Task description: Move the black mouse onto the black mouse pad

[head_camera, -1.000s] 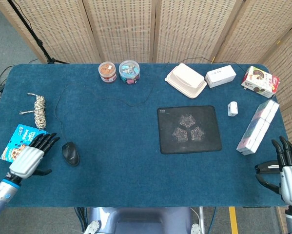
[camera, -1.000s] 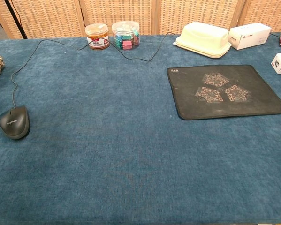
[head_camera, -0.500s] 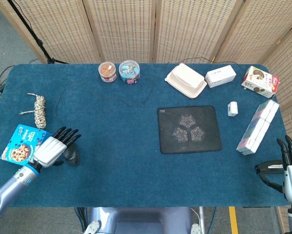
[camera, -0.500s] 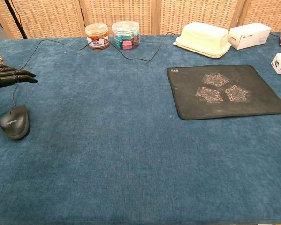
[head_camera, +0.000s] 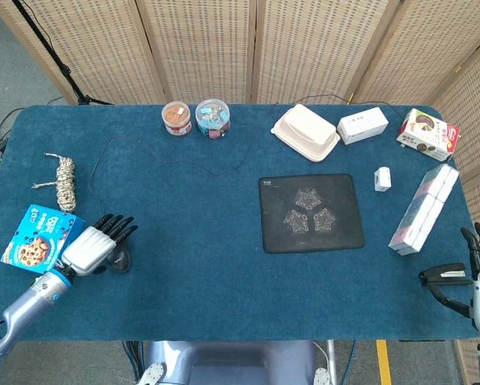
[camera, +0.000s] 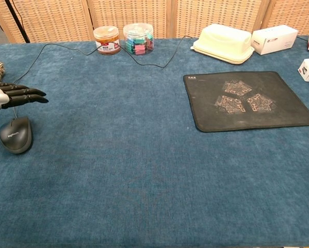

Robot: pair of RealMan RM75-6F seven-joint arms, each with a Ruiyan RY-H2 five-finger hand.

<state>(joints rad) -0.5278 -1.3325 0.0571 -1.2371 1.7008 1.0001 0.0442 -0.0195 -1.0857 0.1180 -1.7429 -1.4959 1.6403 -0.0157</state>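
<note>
Blue cloth-covered surface (head_camera: 199, 265), seen from head and chest views. Black mouse pad (head_camera: 310, 213), flat on the surface right of centre, serves as landmark; nothing rests on it. Left hand (head_camera: 95, 243), far left of the pad near the front edge, is down beside the black mouse (camera: 15, 134) with fingers (camera: 25, 96) extended and spread, holding nothing; the chest view shows a gap between fingers and mouse. Right hand (head_camera: 478, 273), beyond the pad's right side off the surface edge, has fingers apart and empty. The mouse lies well apart from the pad, on the bare cloth, its cable (camera: 144, 63) running back toward two round jars (head_camera: 195, 118) behind and left of the pad.
</note>
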